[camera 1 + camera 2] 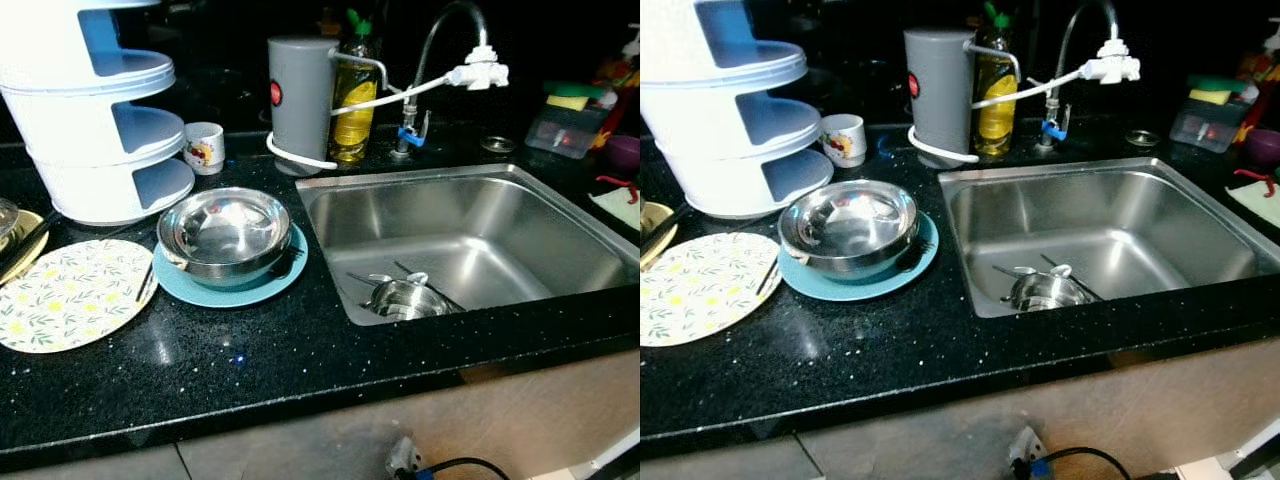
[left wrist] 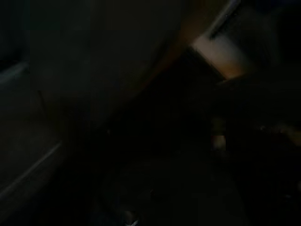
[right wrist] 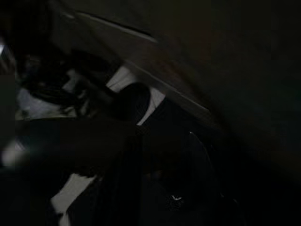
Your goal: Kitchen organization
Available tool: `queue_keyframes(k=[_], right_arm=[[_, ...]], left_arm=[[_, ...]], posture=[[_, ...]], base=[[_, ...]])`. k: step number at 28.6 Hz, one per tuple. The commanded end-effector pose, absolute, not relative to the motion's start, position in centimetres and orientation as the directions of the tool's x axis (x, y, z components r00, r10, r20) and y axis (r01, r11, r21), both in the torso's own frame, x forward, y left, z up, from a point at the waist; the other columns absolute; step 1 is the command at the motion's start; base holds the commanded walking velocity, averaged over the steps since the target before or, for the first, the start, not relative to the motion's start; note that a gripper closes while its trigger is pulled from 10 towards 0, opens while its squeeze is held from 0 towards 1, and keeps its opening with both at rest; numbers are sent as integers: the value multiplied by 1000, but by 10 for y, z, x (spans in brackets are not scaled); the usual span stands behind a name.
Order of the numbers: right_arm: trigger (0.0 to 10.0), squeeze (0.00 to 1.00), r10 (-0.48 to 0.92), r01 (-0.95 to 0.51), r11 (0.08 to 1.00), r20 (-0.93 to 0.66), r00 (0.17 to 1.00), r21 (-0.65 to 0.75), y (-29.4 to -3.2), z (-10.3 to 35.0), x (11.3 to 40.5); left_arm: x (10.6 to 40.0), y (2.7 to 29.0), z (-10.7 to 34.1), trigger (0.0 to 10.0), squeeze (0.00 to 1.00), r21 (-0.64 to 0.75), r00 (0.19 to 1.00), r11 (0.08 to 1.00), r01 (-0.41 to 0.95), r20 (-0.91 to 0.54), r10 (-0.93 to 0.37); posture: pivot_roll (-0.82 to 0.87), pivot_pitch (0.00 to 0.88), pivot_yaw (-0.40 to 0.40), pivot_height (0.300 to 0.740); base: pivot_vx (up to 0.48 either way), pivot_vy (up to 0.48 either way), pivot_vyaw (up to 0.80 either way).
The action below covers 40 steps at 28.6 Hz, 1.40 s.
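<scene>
Dishes wait beside the sink [image 1: 470, 235] on the black surface [image 1: 300, 360]: steel bowls [image 1: 225, 232] nest on a blue plate [image 1: 232, 285], probably stacked to save room, with a floral plate [image 1: 70, 293] just beside them. A small steel bowl [image 1: 405, 298] and spoons lie in the basin, likely for washing. Both wrist views are too dark; whether either hand is clenched or released, I cannot tell.
</scene>
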State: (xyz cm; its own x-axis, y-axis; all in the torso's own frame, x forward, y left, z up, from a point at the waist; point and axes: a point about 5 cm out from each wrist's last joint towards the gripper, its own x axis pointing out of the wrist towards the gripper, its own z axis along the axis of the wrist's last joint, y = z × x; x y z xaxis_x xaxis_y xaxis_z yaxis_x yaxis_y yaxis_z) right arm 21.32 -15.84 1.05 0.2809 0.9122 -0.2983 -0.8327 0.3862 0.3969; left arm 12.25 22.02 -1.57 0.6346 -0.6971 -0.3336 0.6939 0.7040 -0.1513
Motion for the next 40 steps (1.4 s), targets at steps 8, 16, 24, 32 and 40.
queue_keyframes(k=[8, 16, 24, 32, 40], right_arm=[[10000, 0, 975, -885, 202, -176, 140, 418, -157, 53, 208], [10000, 0, 993, -897, -4, -104, -55, 441, -153, 98, 187], [10000, 0, 991, -887, -65, -73, -111, 458, -150, 119, 177], [10000, 0, 983, -897, -167, 142, -118, 408, -141, 169, 190], [10000, 0, 930, -915, -250, 342, -135, 318, -139, 209, 200]], left_arm=[[139, 210, 59, 10000, 0, -156, 588, 604, 781, -138, -797], [143, 132, 139, 10000, 0, -147, 459, 456, 878, -15, -888], [139, 128, 169, 10000, 0, -145, 467, 464, 874, -17, -884], [151, 128, 192, 10000, 0, -130, 501, 491, 862, 57, -864], [160, 131, 210, 10000, 0, -112, 510, 499, 860, 142, -848]], posture=[[63, 155, -70, 740], [59, 158, -66, 740], [62, 160, -67, 740], [64, 157, -66, 740], [63, 154, -62, 740]], base=[[0, 0, 0], [0, 0, 0], [0, 0, 0], [0, 0, 0], [0, 0, 0]])
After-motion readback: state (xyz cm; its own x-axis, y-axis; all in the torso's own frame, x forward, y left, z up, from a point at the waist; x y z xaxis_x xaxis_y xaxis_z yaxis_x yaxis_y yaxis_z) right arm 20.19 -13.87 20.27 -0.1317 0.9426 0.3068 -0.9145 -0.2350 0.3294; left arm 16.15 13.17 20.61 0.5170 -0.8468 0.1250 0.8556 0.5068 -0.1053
